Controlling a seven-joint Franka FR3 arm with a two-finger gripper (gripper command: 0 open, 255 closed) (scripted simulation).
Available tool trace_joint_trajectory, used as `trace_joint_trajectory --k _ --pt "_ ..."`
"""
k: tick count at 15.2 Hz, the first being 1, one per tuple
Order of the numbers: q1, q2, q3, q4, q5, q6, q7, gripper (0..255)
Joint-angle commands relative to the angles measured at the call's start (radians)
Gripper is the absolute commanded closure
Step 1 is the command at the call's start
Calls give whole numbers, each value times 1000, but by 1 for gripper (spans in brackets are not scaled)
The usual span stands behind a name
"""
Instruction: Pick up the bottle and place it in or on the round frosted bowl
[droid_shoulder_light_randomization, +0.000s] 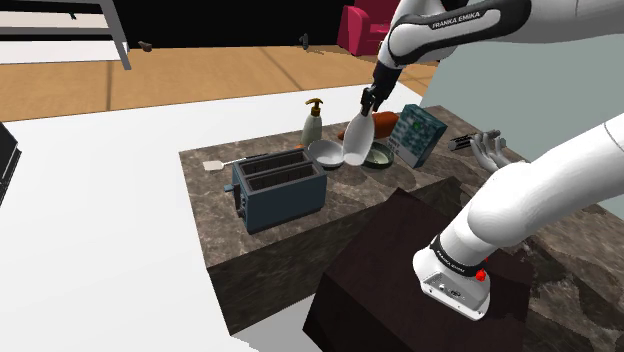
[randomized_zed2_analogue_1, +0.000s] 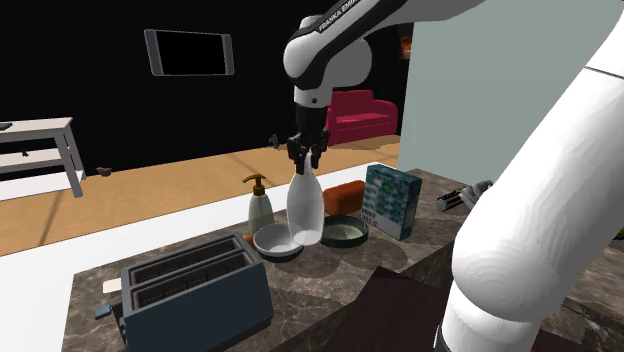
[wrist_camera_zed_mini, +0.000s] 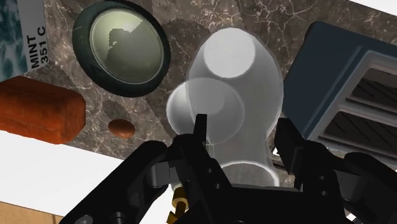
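My gripper (droid_shoulder_light_randomization: 370, 100) (randomized_zed2_analogue_1: 306, 152) (wrist_camera_zed_mini: 245, 137) is shut on the neck of a translucent white bottle (droid_shoulder_light_randomization: 357, 140) (randomized_zed2_analogue_1: 305, 210) (wrist_camera_zed_mini: 236, 70). The bottle hangs nearly upright, base down, low over the dark marble counter (droid_shoulder_light_randomization: 400, 195). Its base sits between two bowls. One is a pale white round bowl (droid_shoulder_light_randomization: 325, 153) (randomized_zed2_analogue_1: 275, 242), close beside the bottle on the toaster side. The other is a dark-rimmed round bowl with a pale frosted inside (droid_shoulder_light_randomization: 379, 156) (randomized_zed2_analogue_1: 344, 233) (wrist_camera_zed_mini: 121, 48), on the bottle's far side. I cannot tell whether the base touches the counter.
A blue-grey toaster (droid_shoulder_light_randomization: 278, 188) (randomized_zed2_analogue_1: 195, 290) (wrist_camera_zed_mini: 356, 89) stands near the counter's front. A soap dispenser (droid_shoulder_light_randomization: 313, 122) (randomized_zed2_analogue_1: 259, 205) stands behind the white bowl. A mint box (droid_shoulder_light_randomization: 420, 135) (randomized_zed2_analogue_1: 392, 200) and an orange-red block (droid_shoulder_light_randomization: 385, 122) (randomized_zed2_analogue_1: 343, 197) (wrist_camera_zed_mini: 38, 108) crowd the dark-rimmed bowl.
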Motion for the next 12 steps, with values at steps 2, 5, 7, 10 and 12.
trace_joint_trajectory --k 2,5,7,10,12 --pt "-15 9 -30 50 -1 -40 -47 255" --pt "-34 34 -77 123 2 -85 -118 255" --pt "-46 57 -108 176 7 -115 -166 255" --pt "-63 100 -153 264 21 -161 -239 255" --pt "-73 134 -184 329 34 -192 -288 255"
